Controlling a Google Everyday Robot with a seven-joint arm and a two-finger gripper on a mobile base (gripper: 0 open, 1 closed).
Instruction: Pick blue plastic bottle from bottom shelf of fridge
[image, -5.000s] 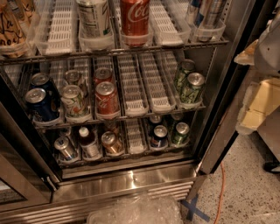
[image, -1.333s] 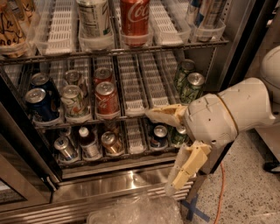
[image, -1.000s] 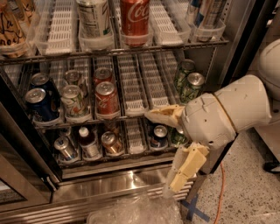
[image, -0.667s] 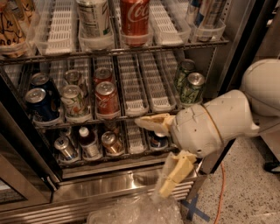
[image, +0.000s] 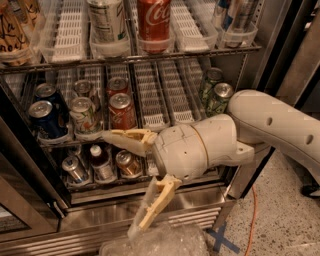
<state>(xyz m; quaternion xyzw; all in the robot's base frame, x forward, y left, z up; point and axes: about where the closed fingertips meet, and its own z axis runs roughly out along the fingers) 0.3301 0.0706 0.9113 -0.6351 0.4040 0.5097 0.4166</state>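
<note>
1. The gripper (image: 120, 182) hangs in front of the fridge (image: 262, 60), low down by the bottom shelf (image: 100, 183).
2. It is spread wide and holds nothing. One finger (image: 127, 137) points left along the edge of the middle rack, and the other slants down over the steel sill.
3. The blue plastic bottle (image: 101, 165) stands upright on the bottom shelf with its white cap on, just left of the gripper and below the upper finger.
4. A silver-topped can (image: 75, 169) stands on its left and another can (image: 129, 163) on its right.
5. The rack above holds blue cans (image: 46, 111), red cans (image: 120, 102) and green cans (image: 216, 92).
6. A clear plastic bag (image: 165, 241) lies on the floor below the sill.
</note>
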